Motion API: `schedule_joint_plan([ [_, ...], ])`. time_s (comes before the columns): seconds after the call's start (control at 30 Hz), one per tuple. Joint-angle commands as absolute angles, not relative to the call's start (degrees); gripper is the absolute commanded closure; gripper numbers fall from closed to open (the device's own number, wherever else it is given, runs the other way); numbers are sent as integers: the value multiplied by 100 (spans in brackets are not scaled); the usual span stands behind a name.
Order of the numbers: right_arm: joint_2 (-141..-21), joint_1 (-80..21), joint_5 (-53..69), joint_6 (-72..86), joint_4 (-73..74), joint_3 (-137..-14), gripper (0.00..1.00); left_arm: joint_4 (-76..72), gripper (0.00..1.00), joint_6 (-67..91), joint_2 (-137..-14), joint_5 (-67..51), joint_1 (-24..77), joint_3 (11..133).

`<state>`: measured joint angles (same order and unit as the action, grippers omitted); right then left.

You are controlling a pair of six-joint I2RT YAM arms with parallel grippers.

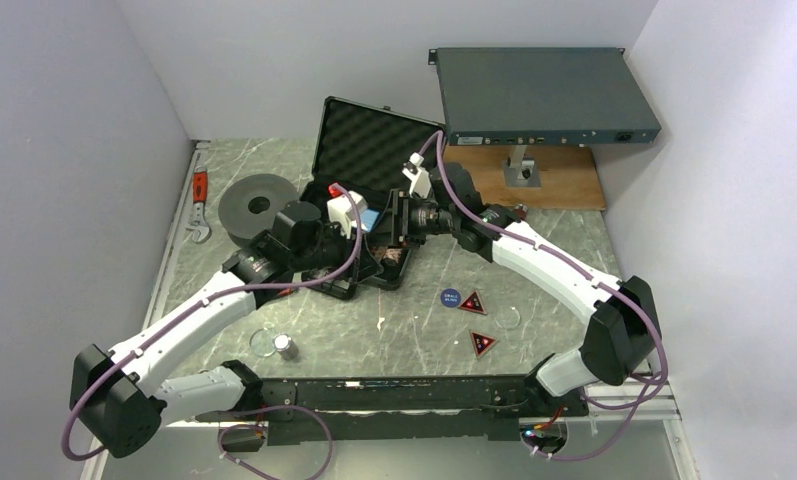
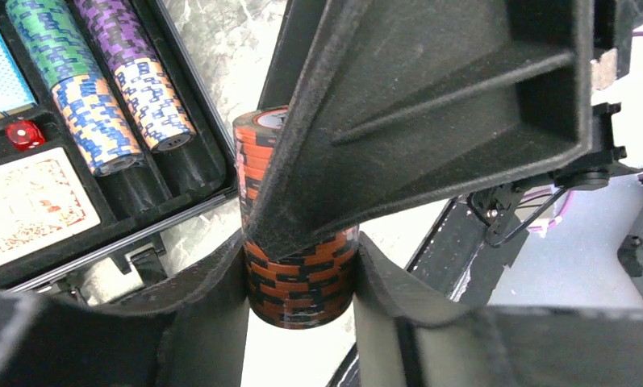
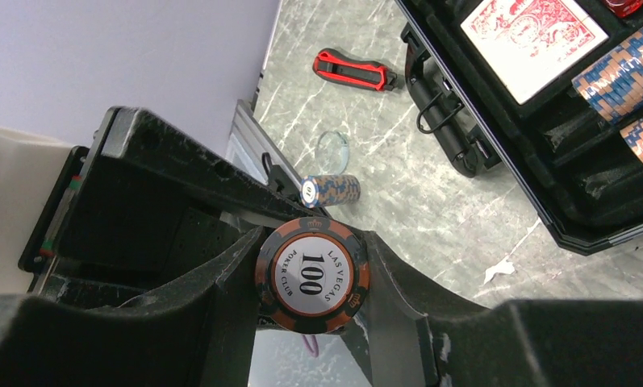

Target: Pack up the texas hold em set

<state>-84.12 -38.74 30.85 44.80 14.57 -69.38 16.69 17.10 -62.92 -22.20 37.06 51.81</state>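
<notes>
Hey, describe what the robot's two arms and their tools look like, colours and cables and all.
The left arm and right arm both have smooth white link shells joined by chunky black joints. A purple cable runs along each arm and loops loose near its base. The left tool and right tool have broad, matte-black fingers with scuffed, dusty edges. No markings show on them.

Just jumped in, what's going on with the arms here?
Both grippers are on one orange-and-black chip stack, held up beside the open case. The right gripper clamps it; the left gripper has its fingers on its sides too, so it looks like a handover. A blue button, two triangular markers and a small chip stack lie loose on the table.
</notes>
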Motion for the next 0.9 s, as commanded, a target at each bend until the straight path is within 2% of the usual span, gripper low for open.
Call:
schedule_joint_plan([
  [0.0,-8235,-3894,3226,4427,1301,-7284,100,1244,77,1711,-6379,-2410,3725,5426],
  [0.07,-8262,-3894,3251,4401,1272,-7272,100,1119,95,1728,-6381,-2436,3727,5358],
  [0.1,-8284,-3892,3301,4381,1202,-7256,100,1095,100,1733,-6381,-2424,3727,5327],
  [0.13,-8307,-3889,3353,4359,1111,-7244,99,1089,100,1727,-6376,-2391,3720,5279],
  [0.17,-8334,-3893,3415,4326,1063,-7249,94,1108,100,1717,-6368,-2342,3725,5261],
  [0.27,-8443,-3879,3390,4094,1137,-7392,71,1318,100,1628,-6295,-2125,3725,5238],
  [0.37,-8516,-3882,3045,3740,1565,-7702,32,1581,100,1533,-6141,-1778,3719,5221],
  [0.43,-8497,-3880,2655,3503,1812,-7859,21,1725,100,1468,-6050,-1499,3718,5211],
  [0.67,-7907,-3876,836,3008,1790,-7321,17,2364,100,1077,-6108,-618,3617,5524],
  [0.87,-6701,-3876,-382,2806,-36,-5138,17,2390,100,844,-6192,92,3359,5691],
])
